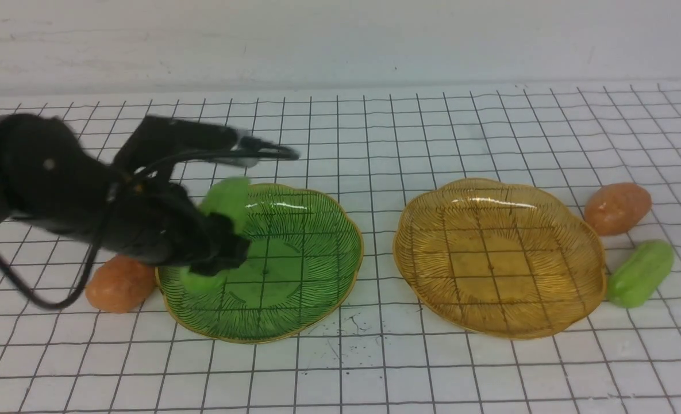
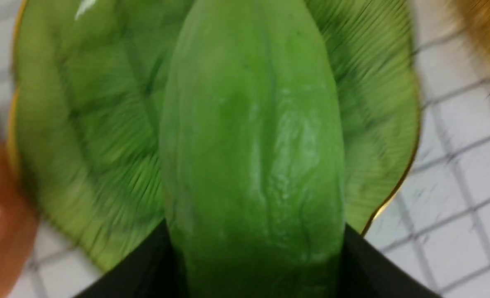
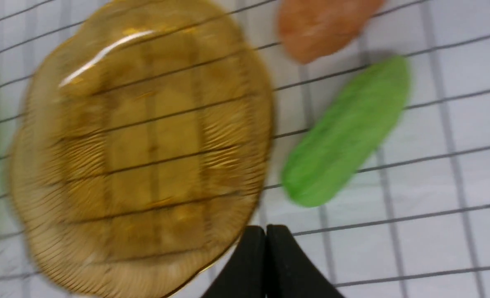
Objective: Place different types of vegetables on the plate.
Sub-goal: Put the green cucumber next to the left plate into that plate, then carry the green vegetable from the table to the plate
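progress: early, by the look of it; no vegetable rested on either plate, one was in hand over the green plate.
in hand: left gripper pinched a cucumber between its fingers, one on each side, above the green plate.
right gripper: fingertips pressed together, nothing between them, near the amber plate.
left to do: the held cucumber had to be set down; left potato, right potato and right cucumber all lay on the table.
left potato spot: just beside the green plate, on its left, partly behind the arm in the front view.
right pair spot: right of the amber plate, potato on the far side, cucumber nearer.
amber plate: bare, see-through, wavy rim, grid lines showing through.
held cucumber look: light green, smooth and glossy, long with soft lengthwise ridges, tilted in the front view, blurred there.
right cucumber look: same green, oblong, blunt ends, lying at a slant.
potatoes look: orange-brown, lumpy ovals, slight shine.
next: probably lower the cucumber and release; it might roll on the curved plate.
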Controlling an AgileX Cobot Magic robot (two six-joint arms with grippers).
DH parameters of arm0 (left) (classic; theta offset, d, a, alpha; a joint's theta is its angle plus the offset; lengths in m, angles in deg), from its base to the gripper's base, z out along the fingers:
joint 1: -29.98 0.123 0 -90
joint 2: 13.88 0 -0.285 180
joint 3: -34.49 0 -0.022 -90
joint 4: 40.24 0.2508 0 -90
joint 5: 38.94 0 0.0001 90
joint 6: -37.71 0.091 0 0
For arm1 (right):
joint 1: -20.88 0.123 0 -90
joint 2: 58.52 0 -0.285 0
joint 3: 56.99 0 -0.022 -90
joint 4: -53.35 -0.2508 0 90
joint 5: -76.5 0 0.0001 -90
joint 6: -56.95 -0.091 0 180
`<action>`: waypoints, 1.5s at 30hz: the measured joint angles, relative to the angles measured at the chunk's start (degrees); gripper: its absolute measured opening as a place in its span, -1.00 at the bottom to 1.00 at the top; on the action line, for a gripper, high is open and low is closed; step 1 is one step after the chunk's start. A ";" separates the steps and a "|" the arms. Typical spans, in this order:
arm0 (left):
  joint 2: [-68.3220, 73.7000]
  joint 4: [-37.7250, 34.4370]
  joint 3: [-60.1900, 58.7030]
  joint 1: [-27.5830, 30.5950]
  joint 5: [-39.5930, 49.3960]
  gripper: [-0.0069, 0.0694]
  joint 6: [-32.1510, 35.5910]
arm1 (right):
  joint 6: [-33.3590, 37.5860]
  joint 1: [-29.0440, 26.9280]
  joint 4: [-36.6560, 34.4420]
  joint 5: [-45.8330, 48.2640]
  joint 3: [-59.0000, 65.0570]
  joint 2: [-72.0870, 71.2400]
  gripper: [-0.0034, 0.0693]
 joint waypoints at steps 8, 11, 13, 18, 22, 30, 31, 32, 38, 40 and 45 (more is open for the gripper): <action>12.38 2.85 7.57 -1.10 -2.41 0.18 1.32 | -2.59 -0.55 2.31 -7.43 -0.85 13.06 -0.66; 14.20 3.25 7.88 -1.10 -3.83 0.18 1.39 | -2.13 -0.55 1.54 -8.46 -1.81 16.88 -0.41; 16.24 3.52 7.99 -1.10 -4.62 0.18 1.41 | -1.99 -0.55 0.75 -10.15 -3.28 19.98 -0.04; 18.68 3.64 7.99 -1.10 -4.80 0.40 1.46 | -3.52 -0.55 -0.43 -11.47 -4.98 24.42 0.50; 19.44 3.71 7.99 -1.10 -5.05 0.73 1.46 | -4.28 -0.55 -1.02 -11.64 -5.92 28.45 0.78; 18.61 6.98 9.17 -1.10 -1.86 0.41 1.28 | -3.32 -0.55 -2.79 -12.01 -6.08 31.01 0.54; 18.18 7.92 9.74 -1.10 -0.22 0.27 1.28 | -2.41 -0.60 -2.55 -11.94 -6.08 31.01 0.36; 18.00 8.14 10.02 -1.10 0.47 0.19 1.28 | -2.14 -0.59 -2.37 -11.94 -6.08 31.01 0.32; 13.12 11.71 15.86 0.53 10.89 -0.80 -0.94 | -0.55 -2.83 -2.78 -6.76 -6.08 24.63 0.18; 11.47 11.71 16.43 1.93 11.52 -0.82 -2.02 | 0.65 -2.43 -4.76 -5.61 -6.08 21.69 0.18; 8.34 10.82 16.67 9.58 13.02 -0.84 -3.28 | 7.97 5.36 -15.92 -4.64 -6.08 15.56 0.18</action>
